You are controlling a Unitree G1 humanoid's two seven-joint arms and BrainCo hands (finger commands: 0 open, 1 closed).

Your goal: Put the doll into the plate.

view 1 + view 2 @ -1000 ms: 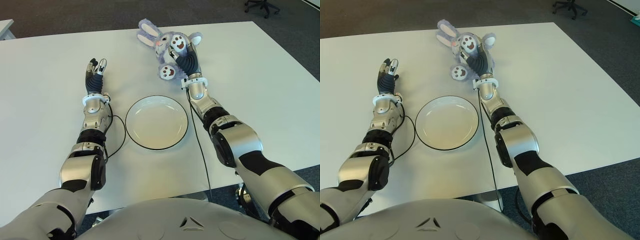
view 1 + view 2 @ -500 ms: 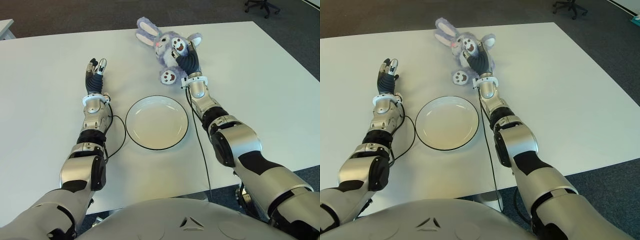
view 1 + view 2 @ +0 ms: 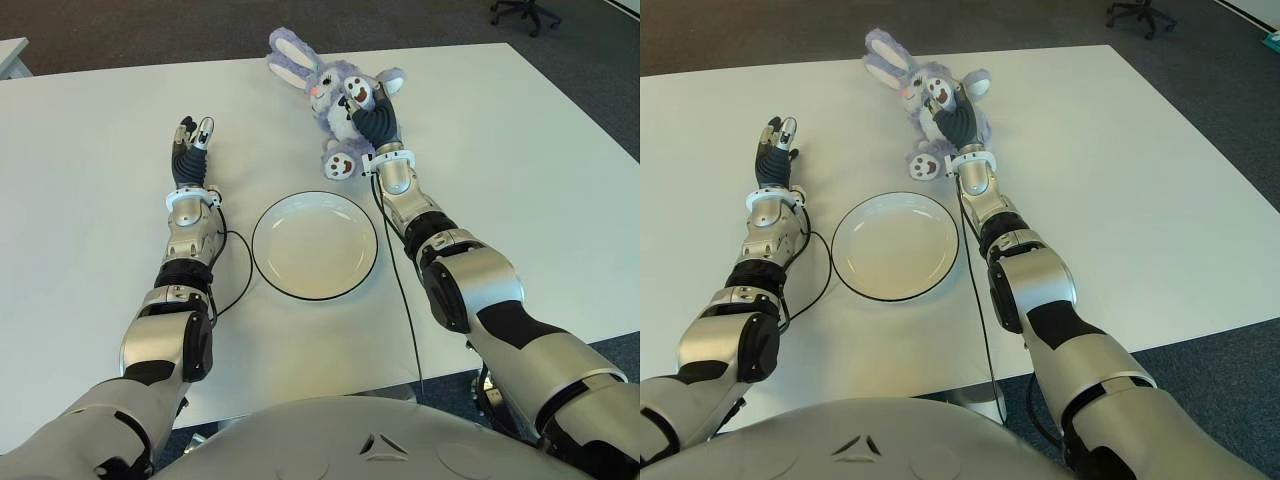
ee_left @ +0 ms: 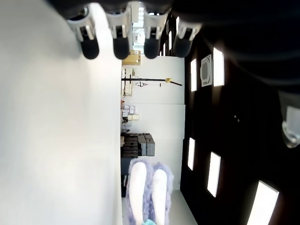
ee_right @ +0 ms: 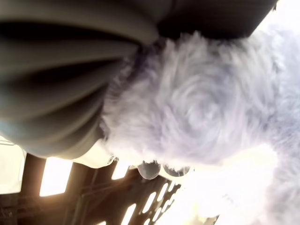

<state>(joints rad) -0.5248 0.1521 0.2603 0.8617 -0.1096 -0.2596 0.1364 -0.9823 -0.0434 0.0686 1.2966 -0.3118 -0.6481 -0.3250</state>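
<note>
Left eye view: one doll (image 3: 335, 95), a purple plush rabbit, one plate (image 3: 314, 245), two hands. The right hand (image 3: 369, 118) is around the doll's raised leg, fingers curled into the plush, gripping it. Doll sits on the far part of the white tabletop (image 3: 80, 160), beyond the plate and slightly to its right; two ears point far-left, one white foot sole hangs toward the plate's far rim, clearly apart from it. Plate is white with a dark rim, nothing in it, between the two forearms. Left hand (image 3: 190, 140) shows left of the plate, well apart from the doll, fingers straight and relaxed, holding nothing; it does not touch the tabletop. A thin black cable (image 3: 232, 270) loops from the left forearm beside the plate's left rim. Wide bare tabletop to the left and right; far edge just behind the doll's ears

Right eye view: same scene; right edge of the tabletop is well off from the right arm, dark floor beyond, one office chair (image 3: 1137, 14) at the far right corner

Left wrist view: four fingertips (image 4: 89, 48) in a row, extended, nothing between them, beside bare tabletop; the doll's two ears farther off

Right wrist view: purple fur fills the middle and right of the frame, pressed right against the hand; fingers closed into it
</note>
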